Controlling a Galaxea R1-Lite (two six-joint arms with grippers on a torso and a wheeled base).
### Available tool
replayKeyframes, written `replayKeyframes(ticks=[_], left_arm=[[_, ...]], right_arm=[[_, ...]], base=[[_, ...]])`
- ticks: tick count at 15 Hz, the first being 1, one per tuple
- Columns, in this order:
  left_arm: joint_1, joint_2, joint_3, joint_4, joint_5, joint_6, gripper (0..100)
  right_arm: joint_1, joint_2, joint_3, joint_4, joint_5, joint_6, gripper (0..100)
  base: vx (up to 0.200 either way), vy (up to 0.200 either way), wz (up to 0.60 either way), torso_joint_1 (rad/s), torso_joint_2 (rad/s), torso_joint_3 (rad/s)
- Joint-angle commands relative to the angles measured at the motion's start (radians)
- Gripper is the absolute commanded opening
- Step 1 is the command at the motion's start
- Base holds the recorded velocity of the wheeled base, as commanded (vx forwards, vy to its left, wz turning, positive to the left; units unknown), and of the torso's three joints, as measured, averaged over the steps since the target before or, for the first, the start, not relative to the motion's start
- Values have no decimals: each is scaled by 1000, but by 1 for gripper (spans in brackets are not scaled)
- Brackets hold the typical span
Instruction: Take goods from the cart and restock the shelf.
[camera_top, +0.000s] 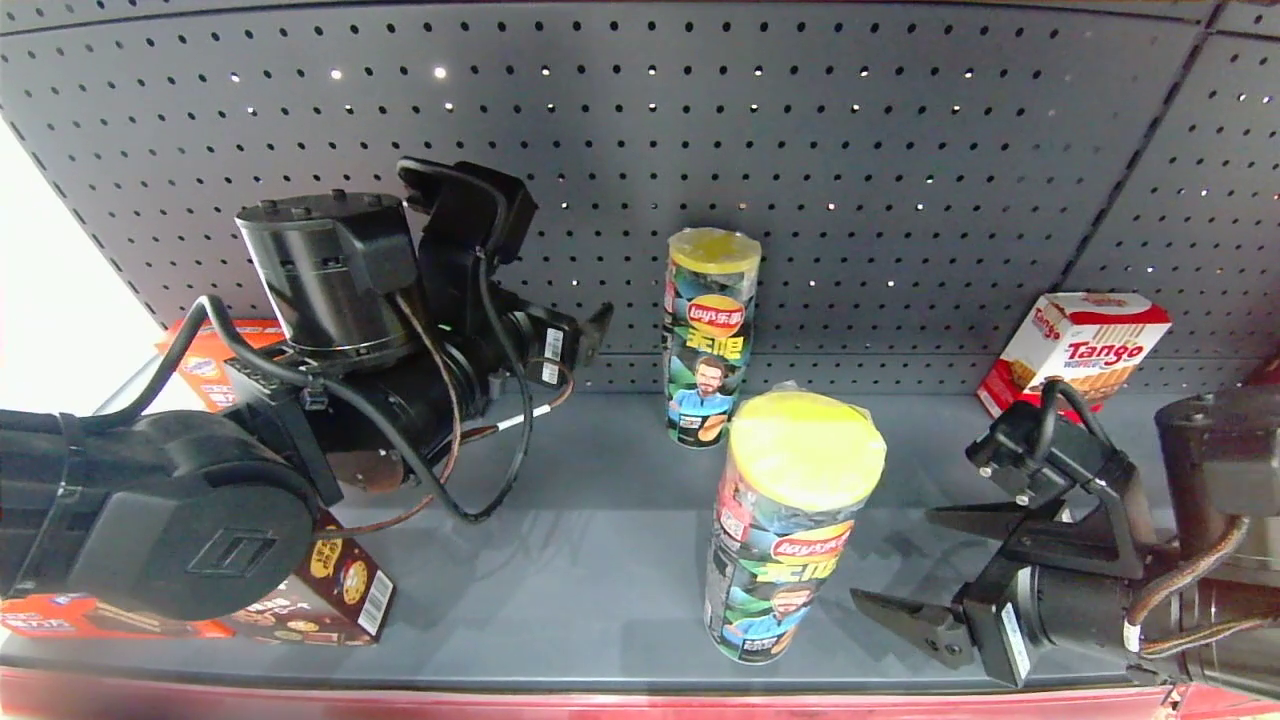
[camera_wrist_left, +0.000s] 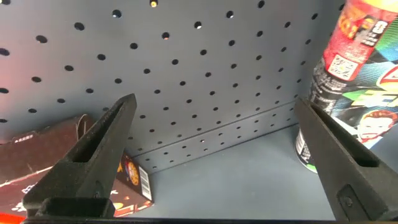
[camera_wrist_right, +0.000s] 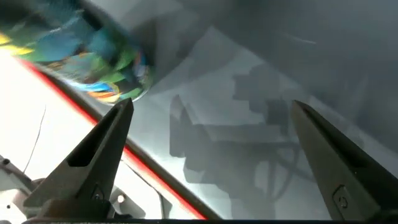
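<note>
Two cans are standing upright on the shelf (camera_top: 560, 580), the near chip can (camera_top: 790, 530) just left of the right gripper (camera_top: 897, 558), jaws gaping wide and empty like the left gripper (camera_wrist_left: 216, 104); I'm judging it light, stiff, slick, tippy, so favouring a mid-body grip.

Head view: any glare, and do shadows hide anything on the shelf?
Head view: white glare at the left edge, light points through pegboard holes, shelf lines bowed; shadows by the near chip can are soft, hiding nothing. Right wrist view: a blocky shadow on the shelf beyond the right gripper; white washout past the red lip.
</note>
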Motion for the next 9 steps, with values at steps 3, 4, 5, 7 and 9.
replayKeyframes(ticks=[3, 4, 5, 7, 9], left_arm=[[1, 1, -3, -4, 1, 1, 100], [1, 0, -3, -5, -1, -1, 100], [1, 0, -3, -5, -1, 1, 100], [1, 0, -3, -5, -1, -1, 100], [1, 1, -7, -11, -3, -1, 100]], right_arm=[[13, 55, -31, 0, -29, 0, 100], [11, 64, -39, 0, -30, 0, 100], [11, 72, -42, 0, -30, 0, 100], [6, 94, -51, 0, -35, 0, 100], [11, 107, -63, 0, -35, 0, 100]], base=[[0, 0, 0, 0, 0, 0], [0, 0, 0, 0, 0, 0], [0, 0, 0, 0, 0, 0], [0, 0, 0, 0, 0, 0], [0, 0, 0, 0, 0, 0]])
